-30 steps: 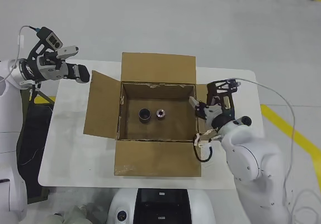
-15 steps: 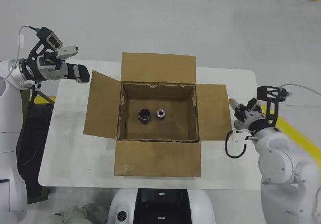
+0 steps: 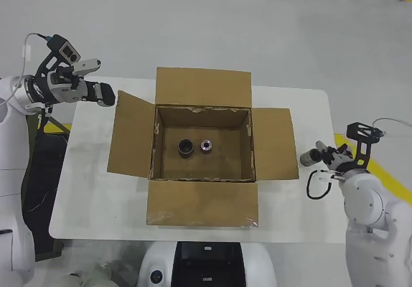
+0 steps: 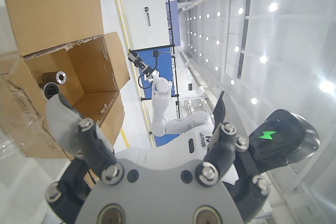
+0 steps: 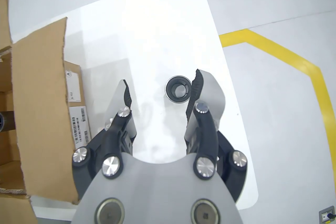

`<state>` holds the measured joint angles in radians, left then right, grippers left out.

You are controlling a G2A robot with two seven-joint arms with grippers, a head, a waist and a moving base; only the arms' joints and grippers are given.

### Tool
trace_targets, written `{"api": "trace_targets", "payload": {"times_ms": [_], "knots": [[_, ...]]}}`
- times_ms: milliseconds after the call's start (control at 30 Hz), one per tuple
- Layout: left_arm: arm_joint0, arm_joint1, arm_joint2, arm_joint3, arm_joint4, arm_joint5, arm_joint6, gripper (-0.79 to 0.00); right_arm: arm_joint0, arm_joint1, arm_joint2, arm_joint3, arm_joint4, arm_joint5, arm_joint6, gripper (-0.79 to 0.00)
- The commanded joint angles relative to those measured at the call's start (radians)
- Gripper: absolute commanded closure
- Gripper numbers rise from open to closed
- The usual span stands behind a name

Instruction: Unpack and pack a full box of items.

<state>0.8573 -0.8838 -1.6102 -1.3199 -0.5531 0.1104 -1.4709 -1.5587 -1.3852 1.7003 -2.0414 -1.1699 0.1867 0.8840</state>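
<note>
Seen from above, the open cardboard box (image 3: 202, 86) sits mid-table (image 3: 91, 186) holding two cylinders (image 3: 186, 148), and a third cylinder (image 3: 308, 156) is near the right edge. In the left wrist view, the left gripper (image 4: 139, 97) is spread wide and empty, off to one side of the box. In the right wrist view, the right gripper (image 5: 161, 78) is parted and empty above the table, with the third cylinder upright just inside one fingertip.

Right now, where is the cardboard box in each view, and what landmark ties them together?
Top view: cardboard box at the table's middle, flaps open.
Left wrist view: the box beyond the left end effector, its inside facing the camera.
Right wrist view: the box cut off at the picture's edge, beside the right end effector.
Shared landmark: the flap toward the right arm.
</note>
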Motion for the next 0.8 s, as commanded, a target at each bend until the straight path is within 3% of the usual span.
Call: {"api": "trace_targets", "payload": {"times_ms": [0, 767], "knots": [[0.0, 0.0, 0.0, 0.0, 0.0, 0.0, 0.0, -0.785, 0.007, 0.002, 0.002, 0.027, -0.001, 0.0, 0.005, -0.496], [0.0, 0.0, 0.0, 0.0, 0.0, 0.0, 0.0, -0.785, 0.117, 0.013, -0.054, 0.308, -0.007, 0.017, 0.008, -0.545]]}}
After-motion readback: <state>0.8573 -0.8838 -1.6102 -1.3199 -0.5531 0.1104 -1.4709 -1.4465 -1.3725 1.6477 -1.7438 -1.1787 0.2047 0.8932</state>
